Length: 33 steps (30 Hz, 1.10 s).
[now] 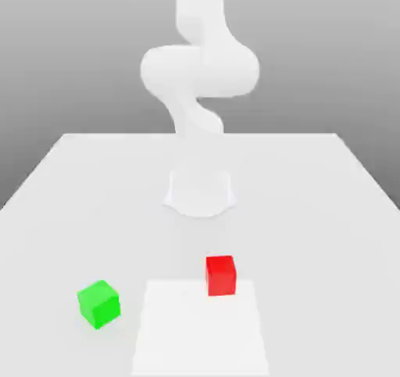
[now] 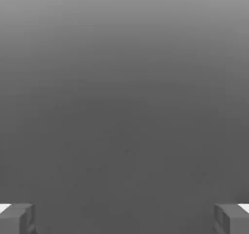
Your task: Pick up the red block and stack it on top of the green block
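The red block (image 1: 221, 275) sits on the white table (image 1: 312, 211), a little toward the exterior view's right of centre and near the front. The green block (image 1: 99, 303) lies apart from it, toward the exterior view's left and slightly nearer. In the hand view my gripper (image 2: 124, 218) is open: its two grey fingertips (image 2: 17, 218) stand far apart with nothing between them, against a plain grey background. Neither block appears between the fingers.
The arm's white base (image 1: 200, 192) stands at the middle of the table, behind both blocks, and its links (image 1: 199, 70) rise out of the top of the picture. A flat white rectangular shape (image 1: 201, 336) lies at the front edge, just below the red block.
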Motion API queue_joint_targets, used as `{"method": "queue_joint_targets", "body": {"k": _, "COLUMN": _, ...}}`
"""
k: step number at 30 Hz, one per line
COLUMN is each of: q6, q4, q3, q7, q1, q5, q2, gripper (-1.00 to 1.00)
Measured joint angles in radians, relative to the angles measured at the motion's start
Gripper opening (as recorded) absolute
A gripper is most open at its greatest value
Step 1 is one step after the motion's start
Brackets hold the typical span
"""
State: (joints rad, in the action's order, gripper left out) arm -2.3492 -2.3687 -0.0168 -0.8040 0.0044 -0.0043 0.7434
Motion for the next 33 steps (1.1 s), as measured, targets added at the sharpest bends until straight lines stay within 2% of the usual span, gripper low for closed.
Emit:
{"method": "queue_joint_targets", "body": {"k": 13, "q6": -0.312, "q4": -0.436, "q3": -0.046, "q7": -0.001, "q1": 0.032, "q5": 0.004, "q2": -0.371, "gripper": 0.00}}
{"method": "queue_joint_targets", "body": {"k": 17, "q6": -0.457, "q4": -0.571, "q3": -0.050, "q7": 0.006, "q1": 0.045, "q5": 0.013, "q2": -0.556, "gripper": 0.00}}
{"method": "queue_joint_targets", "body": {"k": 23, "q6": -0.633, "q4": -0.579, "q3": -0.038, "q7": -0.063, "q1": 0.034, "q5": -0.081, "q2": -0.775, "gripper": 0.00}}
{"method": "queue_joint_targets", "body": {"k": 27, "q6": -0.728, "q4": -0.568, "q3": -0.005, "q7": -0.078, "q1": 0.060, "q5": -0.106, "q2": -0.882, "gripper": 0.00}}
{"method": "queue_joint_targets", "body": {"k": 28, "q6": -0.747, "q4": -0.567, "q3": -0.002, "q7": -0.079, "q1": 0.063, "q5": -0.108, "q2": -0.904, "gripper": -1.00}}
{"method": "queue_joint_targets", "body": {"k": 33, "q6": -0.747, "q4": -0.567, "q3": -0.003, "q7": -0.081, "q1": 0.062, "q5": -0.110, "q2": -0.904, "gripper": -1.00}}
